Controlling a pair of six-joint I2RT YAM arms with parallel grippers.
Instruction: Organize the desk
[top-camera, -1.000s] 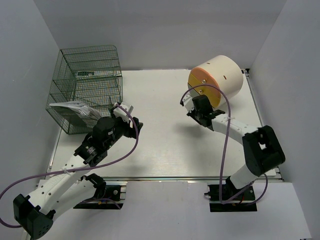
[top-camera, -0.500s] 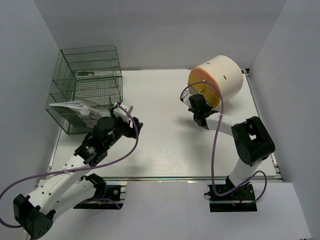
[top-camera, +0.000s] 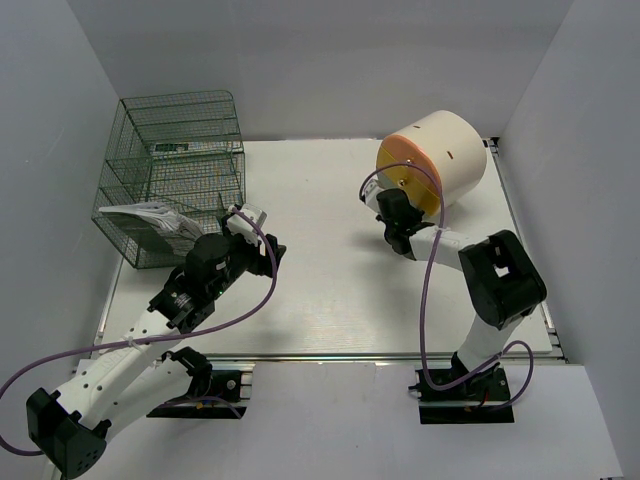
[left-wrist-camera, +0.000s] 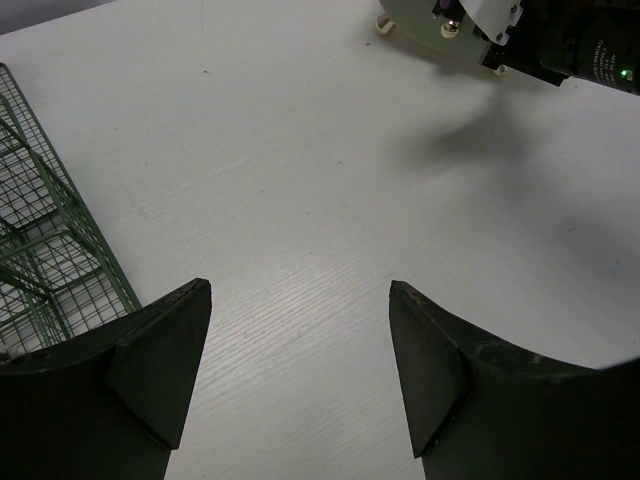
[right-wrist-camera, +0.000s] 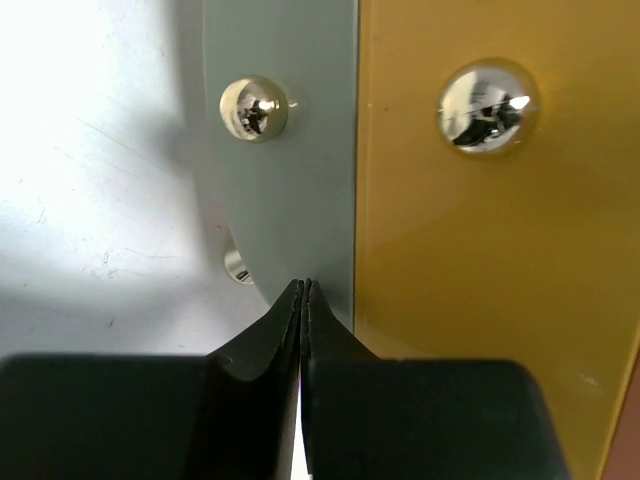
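The white desk (top-camera: 330, 290) carries both arms. My left gripper (top-camera: 262, 232) hovers open over bare desk (left-wrist-camera: 300, 180), just right of the green wire rack (top-camera: 175, 170), with nothing between its fingers (left-wrist-camera: 160, 370). My right gripper (top-camera: 390, 198) is shut and empty. Its tips (right-wrist-camera: 303, 286) are pressed up to the face of the cream cylinder (top-camera: 445, 150). They sit at the lower edge of a grey panel (right-wrist-camera: 290, 170), just left of its seam with the orange panel (right-wrist-camera: 490, 260). Each panel bears a shiny round knob (right-wrist-camera: 254, 107).
The rack (left-wrist-camera: 40, 260) holds a sheaf of papers (top-camera: 150, 218) on its low shelf. The cylinder lies on its side at the back right. An aluminium rail (top-camera: 380, 355) edges the desk's near side. Grey walls close in on three sides.
The right arm has folded up and carried its shut gripper toward the back, close against the cylinder's orange face. The left arm has not moved.
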